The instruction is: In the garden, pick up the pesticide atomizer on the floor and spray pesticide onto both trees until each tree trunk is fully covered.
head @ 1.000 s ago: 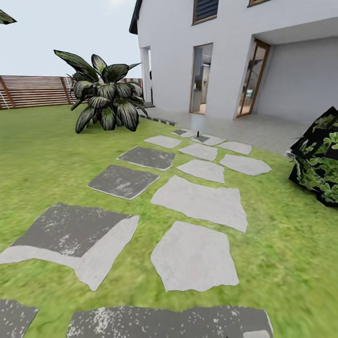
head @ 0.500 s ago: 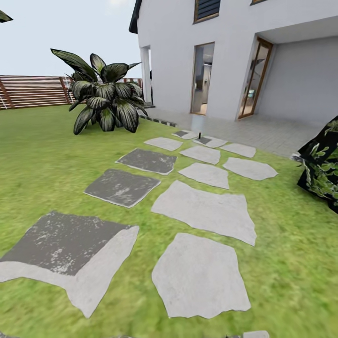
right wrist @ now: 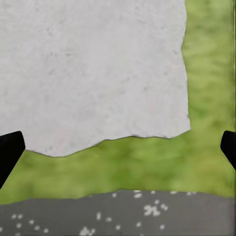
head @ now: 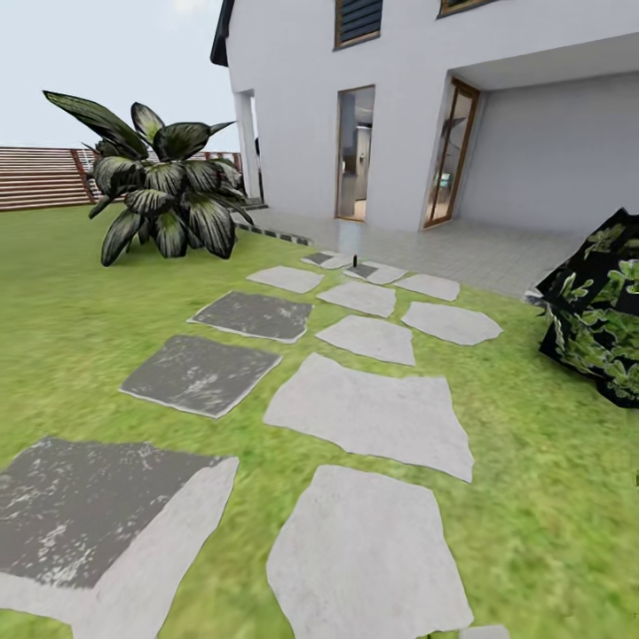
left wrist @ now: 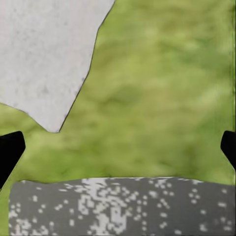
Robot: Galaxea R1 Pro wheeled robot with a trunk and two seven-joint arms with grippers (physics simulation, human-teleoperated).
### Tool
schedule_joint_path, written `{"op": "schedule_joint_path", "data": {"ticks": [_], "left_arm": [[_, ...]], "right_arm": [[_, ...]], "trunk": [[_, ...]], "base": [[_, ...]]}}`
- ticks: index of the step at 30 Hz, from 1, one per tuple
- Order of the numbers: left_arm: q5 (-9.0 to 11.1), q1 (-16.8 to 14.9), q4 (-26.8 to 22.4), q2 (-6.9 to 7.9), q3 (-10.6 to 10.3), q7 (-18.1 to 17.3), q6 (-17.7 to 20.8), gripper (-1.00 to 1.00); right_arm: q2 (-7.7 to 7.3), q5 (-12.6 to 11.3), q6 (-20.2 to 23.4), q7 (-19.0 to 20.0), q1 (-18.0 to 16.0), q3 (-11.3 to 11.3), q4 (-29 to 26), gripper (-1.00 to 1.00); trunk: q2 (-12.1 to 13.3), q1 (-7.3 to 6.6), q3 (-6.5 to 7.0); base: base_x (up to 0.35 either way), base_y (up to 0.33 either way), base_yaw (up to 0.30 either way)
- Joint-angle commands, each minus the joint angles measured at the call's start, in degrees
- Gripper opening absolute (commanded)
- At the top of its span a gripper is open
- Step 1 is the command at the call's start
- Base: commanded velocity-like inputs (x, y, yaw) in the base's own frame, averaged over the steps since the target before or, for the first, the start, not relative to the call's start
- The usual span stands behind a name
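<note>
The garden lawn [head: 80,293] spreads ahead, crossed by grey paving slabs [head: 368,413] that lead to the white house [head: 399,106]. On a far slab near the house stands a small dark upright thing [head: 354,261], too small to tell whether it is the atomizer. In the left wrist view my left gripper [left wrist: 118,147] is open, its black fingertips [left wrist: 10,150] wide apart over grass and a dark speckled slab [left wrist: 113,206]. Seen in the right wrist view, my right gripper [right wrist: 118,147] is open above a pale slab [right wrist: 93,69], with nothing between its fingers.
A broad-leaved striped bush [head: 160,200] stands on the grass at the left. A dark leafy shrub [head: 599,311] sits at the right edge. The brown slat fence [head: 40,177] closes the far left, and a paved terrace [head: 444,244] lies before the house doors.
The whole head view has shifted: slabs lie nearer and lower, the striped bush sits further left, the shrub at the right shows more. The camera moved, not the things.
</note>
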Motion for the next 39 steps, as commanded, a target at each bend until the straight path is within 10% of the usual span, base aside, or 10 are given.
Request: {"op": "schedule_joint_path", "data": {"ticks": [1,39], "left_arm": [[0.07,-0.03,0.04,0.00,0.19,-0.01,-0.19,1.00],[0.07,-0.02,0.12,-0.01,0.19,-0.01,-0.19,1.00]], "right_arm": [[-0.01,0.32,-0.16,-0.02,-0.04,0.02,0.06,1.00],[-0.10,0.33,-0.15,-0.01,-0.03,0.05,0.06,1.00]], "trunk": [[-0.01,0.02,-0.05],[-0.01,0.02,-0.05]], "base": [[0.337,0.000,-0.265],[0.339,0.000,-0.073]]}}
